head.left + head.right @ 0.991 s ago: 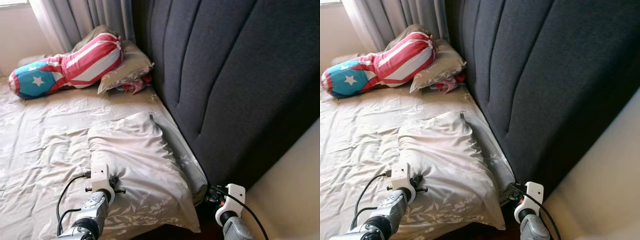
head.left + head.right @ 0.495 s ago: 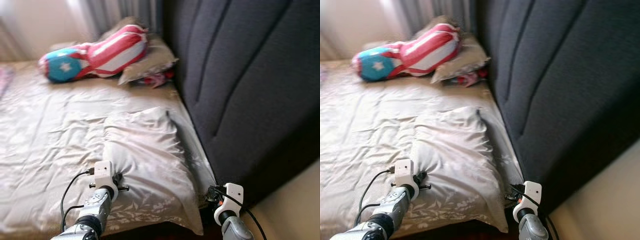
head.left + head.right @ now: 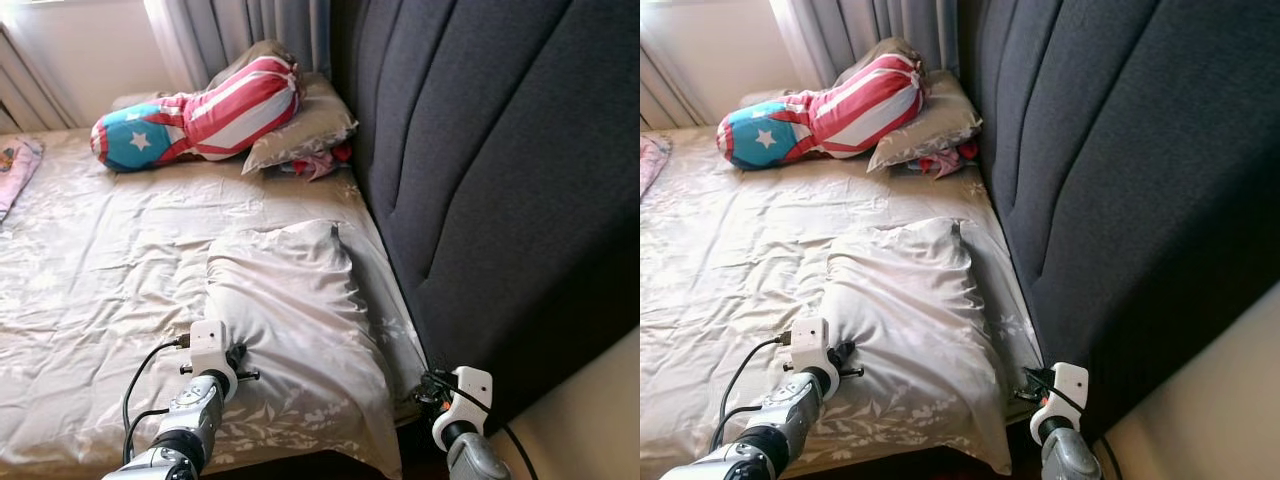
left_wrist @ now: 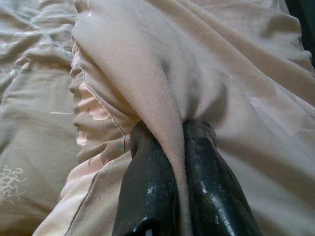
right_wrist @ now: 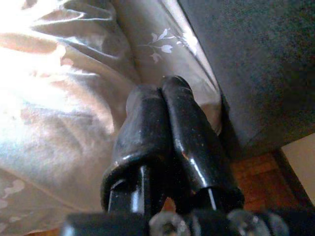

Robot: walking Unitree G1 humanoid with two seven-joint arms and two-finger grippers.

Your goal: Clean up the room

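Bed point(image 3: 90, 260) with my pillow point(image 3: 290, 330) at its near edge beside the headboard point(image 3: 480, 180): my left gripper point(image 4: 178, 129) pinches a fold of it, my right gripper point(image 5: 160, 98) hangs closed and empty; next, I judge, lift and straighten.

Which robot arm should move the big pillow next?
The left, probably. The left gripper already pinches a fold of the beige pillow between its jaws. The right gripper is shut on nothing, low at the bed's corner beside the dark headboard.
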